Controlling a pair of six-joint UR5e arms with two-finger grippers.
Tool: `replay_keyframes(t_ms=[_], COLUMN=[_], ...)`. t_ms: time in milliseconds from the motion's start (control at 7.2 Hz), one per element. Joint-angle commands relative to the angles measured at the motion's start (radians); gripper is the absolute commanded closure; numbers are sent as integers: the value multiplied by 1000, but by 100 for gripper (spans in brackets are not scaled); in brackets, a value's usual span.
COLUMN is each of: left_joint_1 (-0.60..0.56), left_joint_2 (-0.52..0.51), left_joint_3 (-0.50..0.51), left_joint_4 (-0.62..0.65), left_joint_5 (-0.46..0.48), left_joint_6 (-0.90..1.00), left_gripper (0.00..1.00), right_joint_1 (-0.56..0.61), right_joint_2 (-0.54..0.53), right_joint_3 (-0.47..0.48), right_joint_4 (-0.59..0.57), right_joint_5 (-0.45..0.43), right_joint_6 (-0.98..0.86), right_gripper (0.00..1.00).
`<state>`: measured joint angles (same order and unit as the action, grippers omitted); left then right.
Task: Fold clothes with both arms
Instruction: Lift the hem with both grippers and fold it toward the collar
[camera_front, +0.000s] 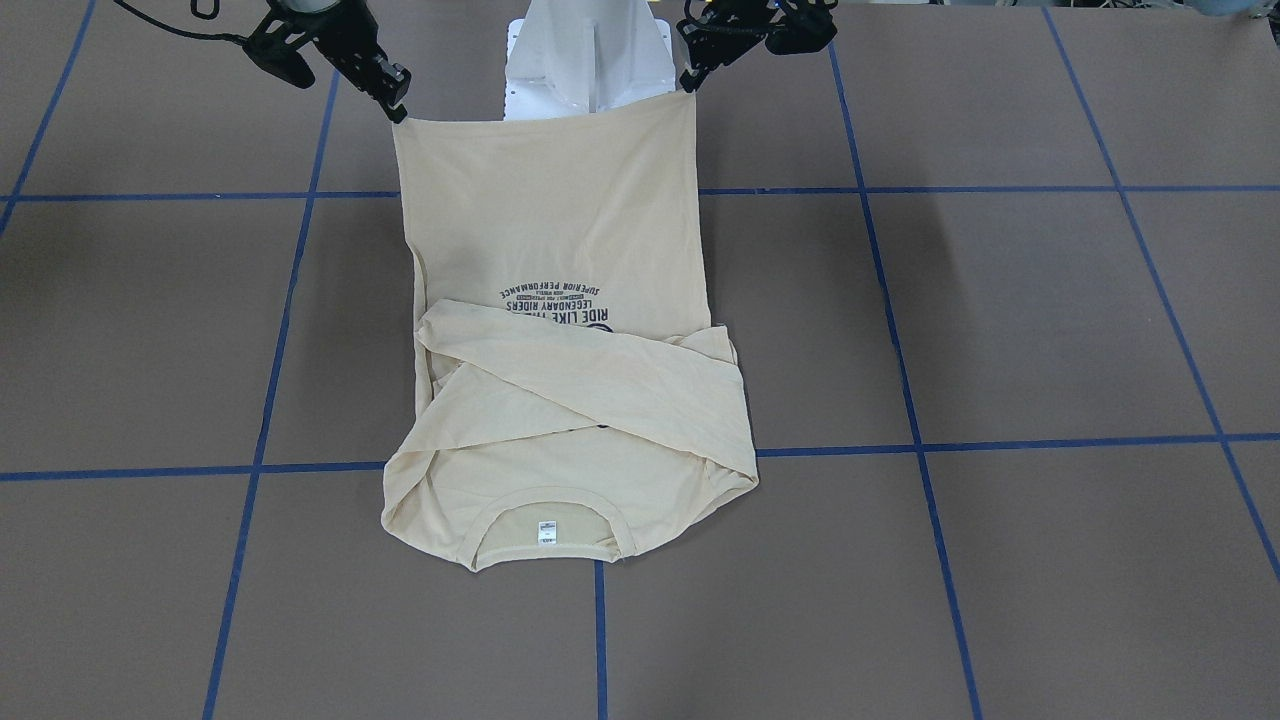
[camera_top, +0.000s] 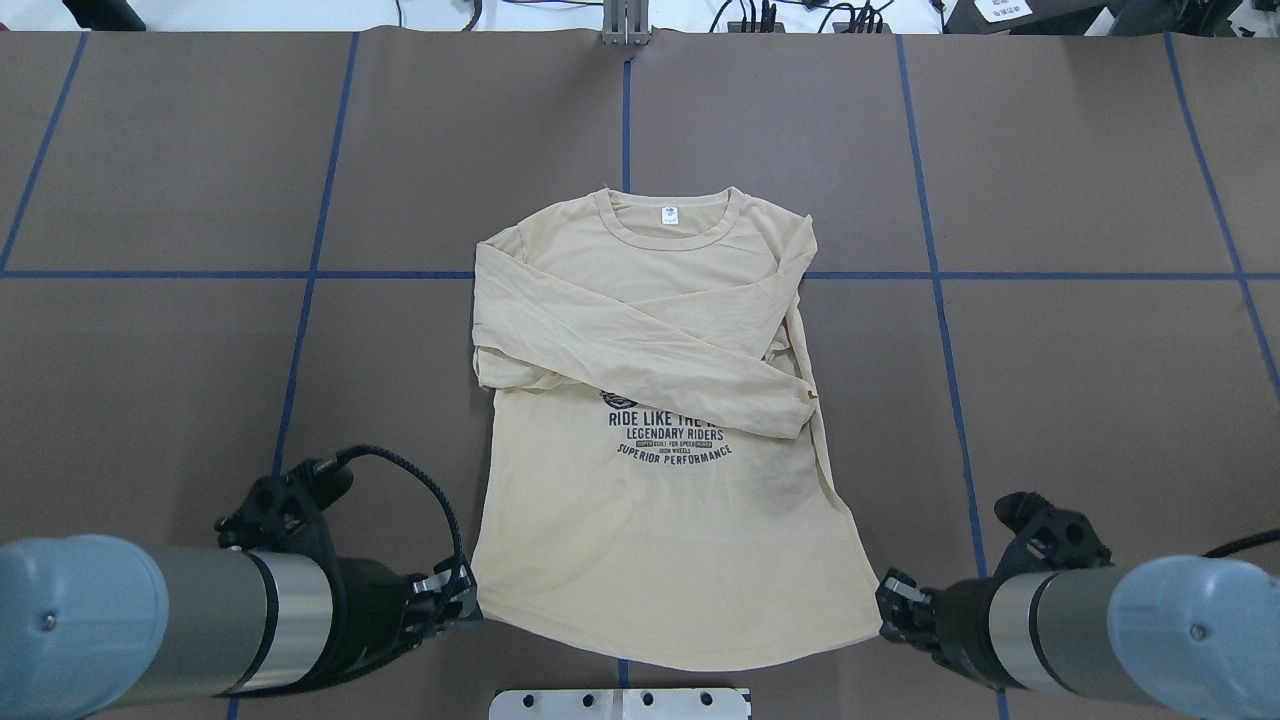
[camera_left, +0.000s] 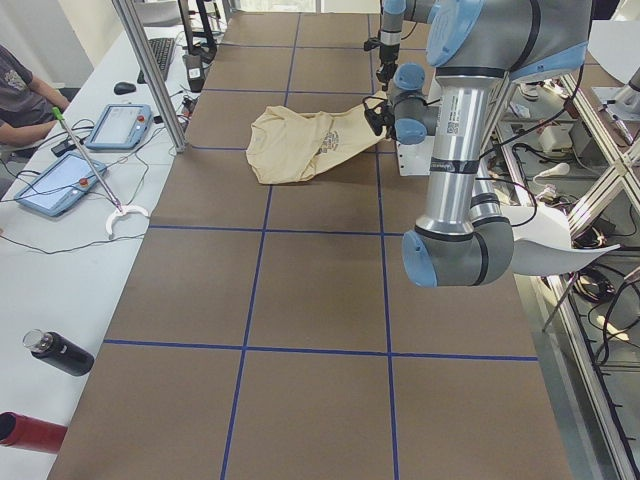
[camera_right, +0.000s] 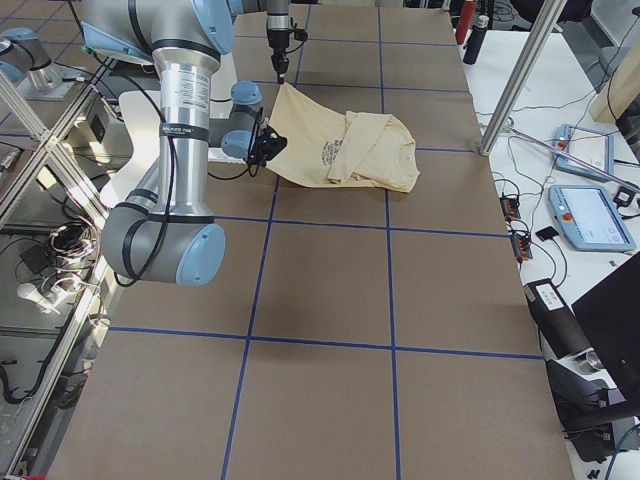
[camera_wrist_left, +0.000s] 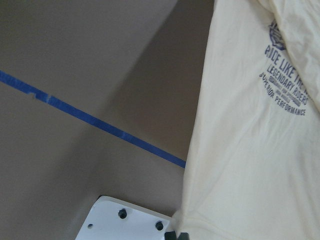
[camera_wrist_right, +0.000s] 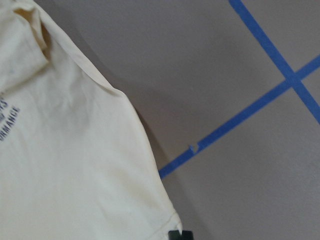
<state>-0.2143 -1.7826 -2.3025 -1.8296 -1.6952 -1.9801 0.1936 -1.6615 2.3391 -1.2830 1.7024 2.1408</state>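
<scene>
The cream-yellow long-sleeved T-shirt (camera_top: 660, 400) lies print up, its collar and white label at the far side. Both sleeves are folded across the chest and partly cover the navy print. My left gripper (camera_top: 465, 600) is shut on the hem's left corner, and my right gripper (camera_top: 890, 602) is shut on the hem's right corner. In the front view the hem hangs stretched and raised between the left gripper (camera_front: 690, 85) and the right gripper (camera_front: 398, 108). The collar end of the T-shirt (camera_front: 560, 440) rests on the table. Each wrist view shows the T-shirt (camera_wrist_left: 250, 150) (camera_wrist_right: 75, 165) running down to the fingertips.
The white pedestal base (camera_top: 620, 703) sits just behind the raised hem. Blue tape lines (camera_top: 625, 120) divide the brown table into squares. In the left side view, a side bench holds tablets (camera_left: 118, 127), a black bottle (camera_left: 60, 353), and a metal post (camera_left: 150, 70); an operator sits there.
</scene>
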Motion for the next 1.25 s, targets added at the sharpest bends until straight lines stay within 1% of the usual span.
replay_keyframes(t_ms=[0,139,278,417,556,695,834,973,1112], left_joint_1=[-190,-295,-372,-440,-483,-514,-523,-525,-525], left_joint_2=[-117,-202,-243,-247,-250,-271,-314,-357,-406], left_joint_3=[164,298,369,414,475,527,582,656,795], left_joint_4=[-5,-19,-25,-65,-139,-178,-180,-191,-274], left_joint_5=[-23,-68,-113,-116,-124,-133,-133,-133,-130], left_joint_6=[145,182,232,263,267,267,267,264,264], left_gripper=[100,100,100,100,100,100,100,100,100], right_joint_1=[321,469,545,587,628,657,664,662,662], right_joint_2=[206,388,492,543,586,650,714,765,813], right_joint_3=[-173,-348,-430,-490,-559,-648,-752,-852,-951], right_joint_4=[-7,-65,-167,-229,-236,-234,-233,-227,-222], right_joint_5=[230,358,377,373,372,370,367,359,332], right_joint_6=[-31,-114,-218,-304,-337,-354,-407,-458,-496], right_gripper=[100,100,100,100,100,100,100,100,100])
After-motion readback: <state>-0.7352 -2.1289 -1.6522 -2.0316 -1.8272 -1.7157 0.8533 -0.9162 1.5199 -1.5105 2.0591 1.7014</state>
